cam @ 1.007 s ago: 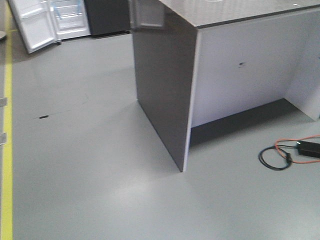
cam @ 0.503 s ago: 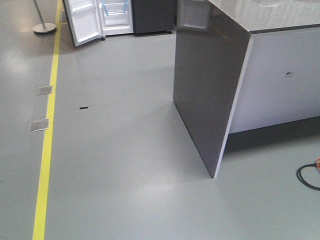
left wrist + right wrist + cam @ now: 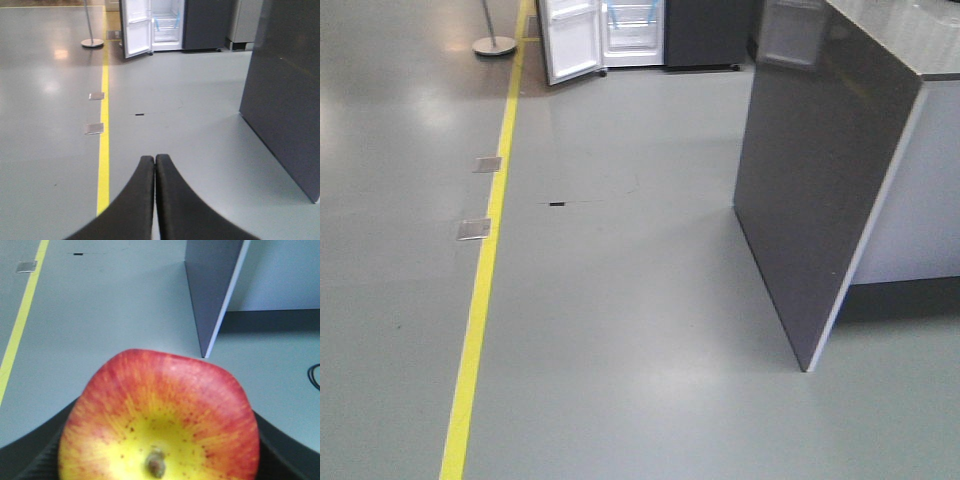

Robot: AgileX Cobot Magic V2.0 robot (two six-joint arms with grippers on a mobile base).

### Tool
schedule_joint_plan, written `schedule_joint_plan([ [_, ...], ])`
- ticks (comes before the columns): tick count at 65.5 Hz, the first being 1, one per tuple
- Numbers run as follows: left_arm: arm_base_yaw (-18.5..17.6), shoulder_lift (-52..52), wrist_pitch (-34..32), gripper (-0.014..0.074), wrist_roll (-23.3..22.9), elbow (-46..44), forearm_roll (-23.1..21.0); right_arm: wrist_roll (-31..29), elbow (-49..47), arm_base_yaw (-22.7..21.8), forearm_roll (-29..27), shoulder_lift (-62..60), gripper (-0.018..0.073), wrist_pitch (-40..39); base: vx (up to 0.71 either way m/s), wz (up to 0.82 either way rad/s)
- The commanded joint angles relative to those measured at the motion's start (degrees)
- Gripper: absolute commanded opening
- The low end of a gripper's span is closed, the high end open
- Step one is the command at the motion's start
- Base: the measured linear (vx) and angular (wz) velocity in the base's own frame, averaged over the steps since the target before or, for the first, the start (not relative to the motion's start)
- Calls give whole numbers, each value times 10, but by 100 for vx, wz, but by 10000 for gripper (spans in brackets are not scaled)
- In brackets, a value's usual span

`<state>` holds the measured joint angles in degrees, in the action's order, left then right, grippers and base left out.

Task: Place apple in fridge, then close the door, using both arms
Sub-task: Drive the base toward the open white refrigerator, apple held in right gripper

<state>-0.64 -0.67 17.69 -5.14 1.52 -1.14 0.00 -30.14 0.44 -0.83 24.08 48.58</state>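
My right gripper point(image 3: 159, 455) is clamped on the small round red-and-yellow apple point(image 3: 160, 405), with its black fingers point(image 3: 30, 460) either side, angled down over the glossy grey floor point(image 3: 115, 305). My left gripper point(image 3: 154, 162) is pressed closed and empty, pointing forward toward the distant tall dark grey fridge point(image 3: 167, 22), whose narrow white-lined door point(image 3: 136, 27) stands open.

Glossy grey-green floor point(image 3: 640, 330) ahead of me, with a yellow line point(image 3: 480, 300) running up its left side past two small metal plates point(image 3: 474, 229) toward a round post base point(image 3: 493, 45). On my right stands a counter point(image 3: 820, 180) with a dark grey end panel, pale front and speckled top point(image 3: 920, 35). Soft glare point(image 3: 425, 110) pools far left.
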Motion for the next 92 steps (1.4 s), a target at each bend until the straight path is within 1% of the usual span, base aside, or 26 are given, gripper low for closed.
schedule_joint_plan([
  [1,-1,-8,-37,-6,-1,11,-4,0,-16,-2,3,4,99,-38,-4,28],
  [22,-1,-8,-37,-6,-1,11,-4,0,-16,-2,3,4,99,-38,-3,24],
  [92,-1,-8,-37,-6,-1,11,-4,0,-16,-2,3,4,99,-38,4,9],
])
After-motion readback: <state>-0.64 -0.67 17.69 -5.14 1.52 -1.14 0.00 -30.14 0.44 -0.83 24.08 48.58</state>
